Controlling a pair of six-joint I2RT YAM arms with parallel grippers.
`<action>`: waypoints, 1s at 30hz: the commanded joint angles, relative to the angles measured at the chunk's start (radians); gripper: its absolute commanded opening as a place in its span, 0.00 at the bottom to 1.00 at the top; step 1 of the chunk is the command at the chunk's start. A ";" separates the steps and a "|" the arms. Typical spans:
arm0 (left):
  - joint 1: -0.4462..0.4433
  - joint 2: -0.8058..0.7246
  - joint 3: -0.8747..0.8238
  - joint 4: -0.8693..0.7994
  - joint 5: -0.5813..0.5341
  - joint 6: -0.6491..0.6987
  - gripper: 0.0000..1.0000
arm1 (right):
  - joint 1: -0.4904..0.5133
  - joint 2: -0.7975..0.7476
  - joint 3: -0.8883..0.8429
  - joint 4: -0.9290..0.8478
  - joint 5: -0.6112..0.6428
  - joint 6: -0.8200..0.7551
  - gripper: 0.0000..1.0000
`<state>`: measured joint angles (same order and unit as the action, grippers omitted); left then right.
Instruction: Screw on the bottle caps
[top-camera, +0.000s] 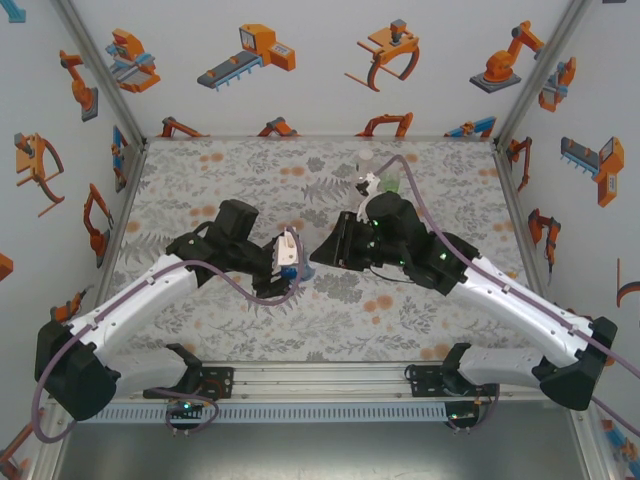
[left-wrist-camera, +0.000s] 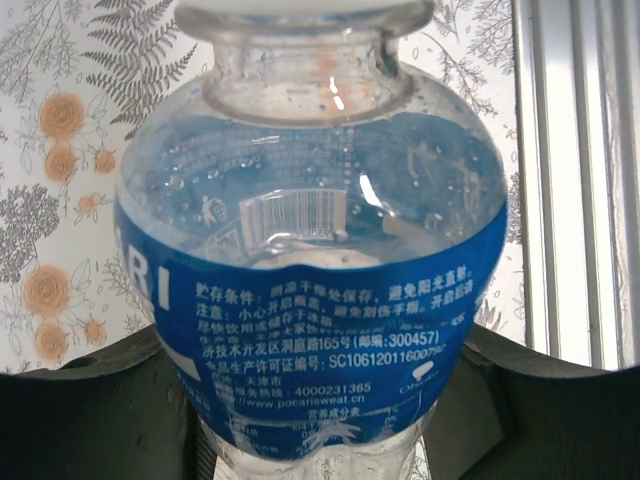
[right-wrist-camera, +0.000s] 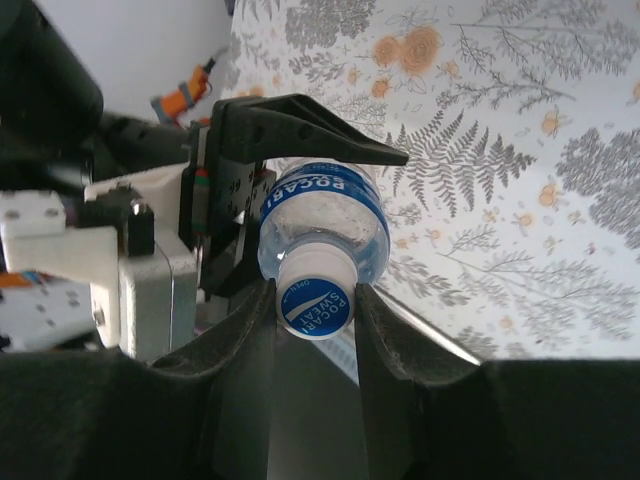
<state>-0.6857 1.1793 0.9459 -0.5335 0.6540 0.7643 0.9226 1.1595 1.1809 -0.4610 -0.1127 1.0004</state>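
From above: at the middle of the floral-patterned table top, clamped in the left gripper, a small transparent plastic bottle with a blue label. Facing it from the right, the right gripper, tips meeting the bottle's end. Near the far edge, just beyond the right wrist, a rounder green-tinted transparent bottle and, close beside it, a slim clear plastic bottle; touching or apart, cannot tell.

From the left wrist: close up, the blue-label bottle pinched low on its body between two dark fingers, wall pressed inward at the label's upper edge.

From the right wrist: a small round white plastic screw cap with a blue printed top seated on the bottle's neck, squeezed from both sides by the right fingers, no gap left. Behind it, black left fingers across the bottle's body.
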 joint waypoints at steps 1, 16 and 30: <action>-0.010 -0.037 0.014 0.122 0.033 -0.013 0.00 | 0.007 0.007 -0.009 0.063 0.058 0.175 0.00; -0.011 -0.010 0.026 0.079 0.169 0.035 0.00 | 0.007 -0.094 0.039 0.115 -0.069 -0.673 0.45; -0.015 0.059 0.107 -0.133 0.363 0.164 0.00 | 0.007 -0.110 0.146 -0.115 -0.528 -1.516 0.51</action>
<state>-0.6937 1.2198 1.0115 -0.5808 0.9165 0.8616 0.9257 1.0473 1.3003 -0.5121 -0.5209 -0.2935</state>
